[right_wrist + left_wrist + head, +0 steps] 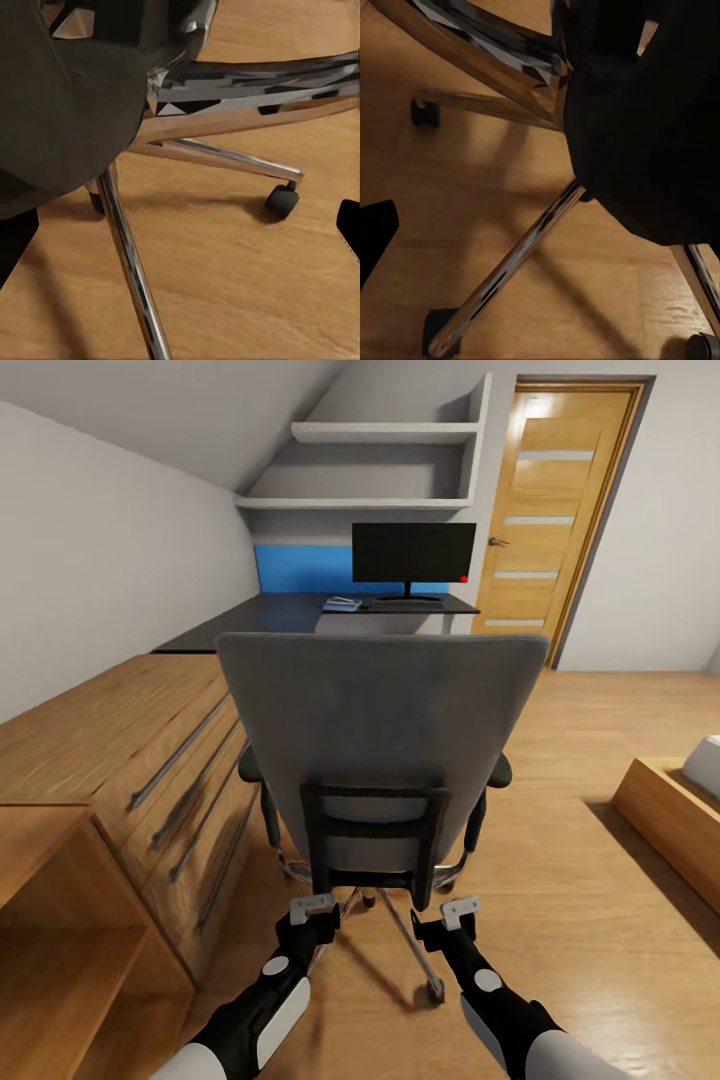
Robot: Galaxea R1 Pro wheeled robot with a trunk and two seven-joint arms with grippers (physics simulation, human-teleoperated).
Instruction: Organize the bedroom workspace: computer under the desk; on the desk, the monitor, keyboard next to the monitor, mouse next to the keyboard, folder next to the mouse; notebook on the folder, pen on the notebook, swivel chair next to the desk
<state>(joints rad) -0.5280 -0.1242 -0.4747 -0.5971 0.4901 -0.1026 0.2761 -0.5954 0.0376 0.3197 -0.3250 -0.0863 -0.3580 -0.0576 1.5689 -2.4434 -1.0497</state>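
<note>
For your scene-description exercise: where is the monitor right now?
In the head view the monitor stands on the black desk at the far wall, beyond the swivel chair, just left of the wooden door.

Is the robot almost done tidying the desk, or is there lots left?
Lots looks done: the monitor stands on the desk, with the keyboard in front and a small stack beside it. In hand: the left gripper and right gripper sit behind the swivel chair. Left: rolling the chair up to the desk.
</note>
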